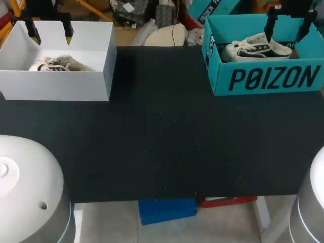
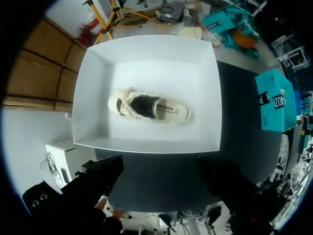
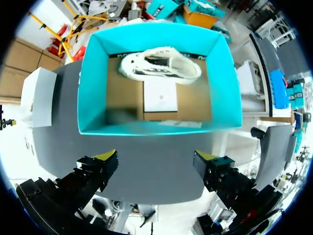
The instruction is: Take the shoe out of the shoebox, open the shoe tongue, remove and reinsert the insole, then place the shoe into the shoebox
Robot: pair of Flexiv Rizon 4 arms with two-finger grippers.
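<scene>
The white-and-black sneaker (image 3: pixel 161 63) lies inside the teal shoebox (image 3: pixel 90 88), along the wall farthest ahead of my right gripper (image 3: pixel 156 157). That gripper hangs over the box's near edge with its yellow-tipped fingers spread wide and nothing between them. From the right wrist I can see the box's brown cardboard floor and a flat white card (image 3: pixel 160 95) lying just gripper-side of the sneaker. The head view hides both behind the front wall, but it shows the sneaker's dark side panels and pale rubbery sole, plus large dark lettering on the outer wall.

On the other side, the cream shoe (image 2: pixel 149 107) lies in the middle of the white shoebox (image 2: pixel 146 143), straight ahead of my left gripper (image 1: pixel 51 36) and crosswise to its fingers. Those fingers are also spread apart and holding nothing. The left wrist view gives me the whole shoe: soft, fuzzy-looking upper, loose laces, dark opening, and a pale insole with print on it. In the head view only its top shows above the box's smooth, matte wall.

Both boxes are open, rectangular and stand well apart on the black tabletop (image 1: pixel 162 142).
</scene>
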